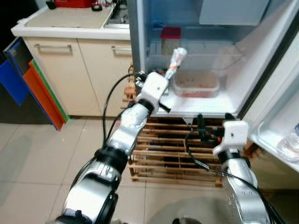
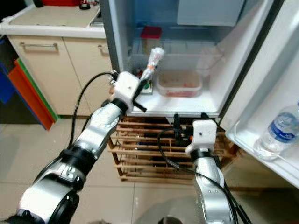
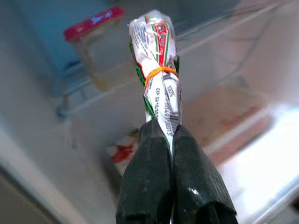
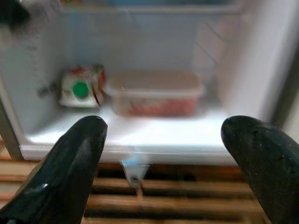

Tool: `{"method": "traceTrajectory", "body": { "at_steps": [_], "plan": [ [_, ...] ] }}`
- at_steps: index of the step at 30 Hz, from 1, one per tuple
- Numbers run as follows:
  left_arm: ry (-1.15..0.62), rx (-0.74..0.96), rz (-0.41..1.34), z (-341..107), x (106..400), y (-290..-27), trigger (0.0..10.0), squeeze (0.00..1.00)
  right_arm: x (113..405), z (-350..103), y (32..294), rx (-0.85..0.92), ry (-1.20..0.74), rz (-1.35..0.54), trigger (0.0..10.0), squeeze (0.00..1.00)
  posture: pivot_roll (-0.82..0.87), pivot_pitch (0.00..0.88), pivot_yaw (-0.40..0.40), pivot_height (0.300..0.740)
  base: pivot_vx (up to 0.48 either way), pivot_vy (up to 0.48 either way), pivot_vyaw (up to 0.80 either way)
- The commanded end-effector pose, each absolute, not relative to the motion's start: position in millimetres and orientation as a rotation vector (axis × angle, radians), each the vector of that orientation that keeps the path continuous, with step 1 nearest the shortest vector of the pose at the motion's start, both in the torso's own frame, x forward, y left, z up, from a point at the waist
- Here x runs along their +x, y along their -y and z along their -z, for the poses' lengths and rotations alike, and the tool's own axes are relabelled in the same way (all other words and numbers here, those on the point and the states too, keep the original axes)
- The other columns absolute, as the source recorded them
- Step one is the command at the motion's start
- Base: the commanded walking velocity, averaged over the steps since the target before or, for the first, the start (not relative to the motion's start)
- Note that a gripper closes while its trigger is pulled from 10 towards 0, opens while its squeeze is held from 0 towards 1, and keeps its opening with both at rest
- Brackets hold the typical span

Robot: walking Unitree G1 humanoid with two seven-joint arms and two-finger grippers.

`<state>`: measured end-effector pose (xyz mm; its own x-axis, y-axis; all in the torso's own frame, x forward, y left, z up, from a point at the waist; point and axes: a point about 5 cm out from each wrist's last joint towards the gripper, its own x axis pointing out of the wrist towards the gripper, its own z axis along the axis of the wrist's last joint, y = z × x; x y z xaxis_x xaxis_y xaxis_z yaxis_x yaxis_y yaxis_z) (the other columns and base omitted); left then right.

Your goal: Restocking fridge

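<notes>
My left gripper (image 1: 169,74) is shut on the twisted end of a rolled food packet (image 1: 176,59), printed white, red and green, with an orange rubber band (image 3: 156,72) around it. It holds the packet about level at the open fridge's lower compartment (image 1: 201,106), just left of a clear tub with pinkish contents (image 1: 195,84). My right gripper (image 1: 214,119) stands open with nothing in it, below the fridge's bottom ledge and in front of the wooden pallet (image 1: 168,149). Between its fingers (image 4: 70,158), the right wrist view looks in at the tub (image 4: 154,93) and a small carton with a green dot (image 4: 81,86).
A red-lidded jar (image 1: 170,39) stands on the shelf above. The fridge door hangs open on the right, with a water bottle (image 2: 279,130) in its rack. Cream cabinets and a counter (image 1: 70,23) stand left, with blue and orange boards (image 1: 37,88) leaning beside them.
</notes>
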<state>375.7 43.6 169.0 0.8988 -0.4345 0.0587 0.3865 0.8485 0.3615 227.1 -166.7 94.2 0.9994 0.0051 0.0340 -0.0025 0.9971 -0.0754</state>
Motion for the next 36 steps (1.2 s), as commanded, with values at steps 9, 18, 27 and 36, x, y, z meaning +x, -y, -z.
{"method": "traceTrajectory", "body": {
  "at_steps": [9,18,27,36],
  "plan": [
    [0.071,0.365,0.412,-173,390,-50,10.0,0.0,172,-96,174,-0.095,-0.069,0.051,10.0,0.0,-0.35,0.157,0.058,0.74,0.0,0.0,0.0],
    [0.016,0.345,0.371,-171,395,-56,10.0,0.0,151,-99,167,-0.087,-0.131,0.037,10.0,0.0,-0.35,0.223,0.047,0.74,0.0,0.0,0.0],
    [0.082,0.366,0.194,-199,410,-89,10.0,0.0,139,-103,165,-0.08,-0.161,0.041,10.0,0.0,-0.38,0.25,0.048,0.74,0.0,0.0,0.0],
    [0.12,0.406,0.189,-229,419,-87,10.0,1.0,131,-105,164,-0.081,-0.189,0.051,10.0,0.0,-0.39,0.26,0.057,0.74,0.0,0.0,0.0]
  ]
}}
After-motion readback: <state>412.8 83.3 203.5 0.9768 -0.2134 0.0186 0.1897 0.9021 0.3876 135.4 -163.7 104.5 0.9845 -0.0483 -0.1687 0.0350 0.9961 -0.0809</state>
